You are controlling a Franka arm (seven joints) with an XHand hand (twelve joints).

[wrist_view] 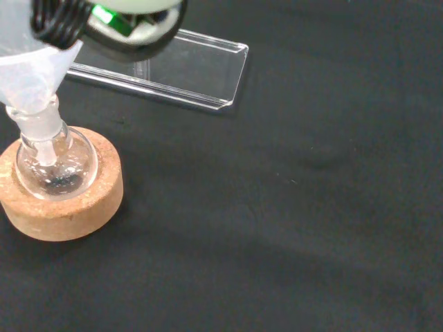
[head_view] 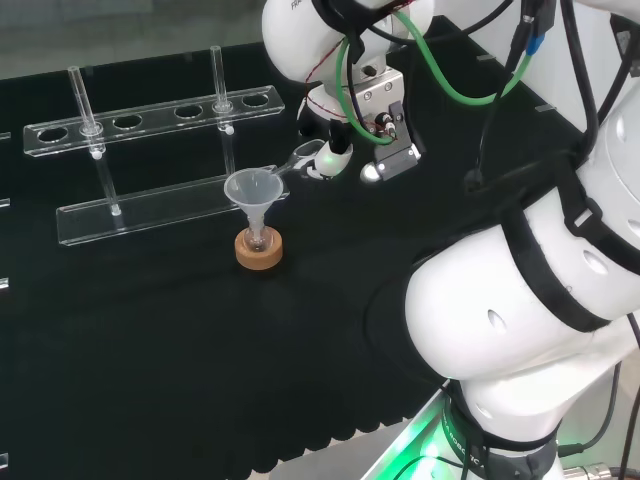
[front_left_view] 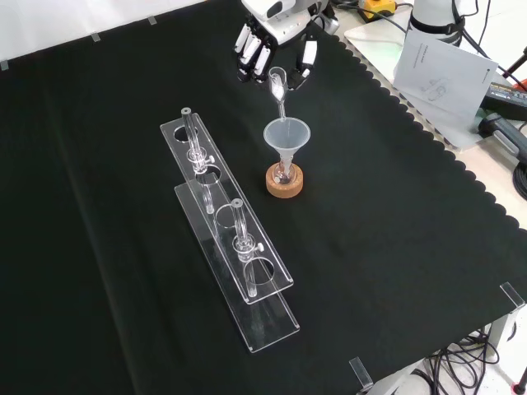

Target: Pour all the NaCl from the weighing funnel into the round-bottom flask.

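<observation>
Holding the weighing funnel pinched in my curled hand, I have it tilted, spout down, over the rim of the plastic funnel. That funnel sits in the round flask, which rests on a cork ring on the table.

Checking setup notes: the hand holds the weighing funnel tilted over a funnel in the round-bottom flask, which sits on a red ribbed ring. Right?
Not quite. The round-bottom flask sits on a cork ring, as the wrist view shows. The hand does hold the weighing funnel tilted over the funnel.
</observation>
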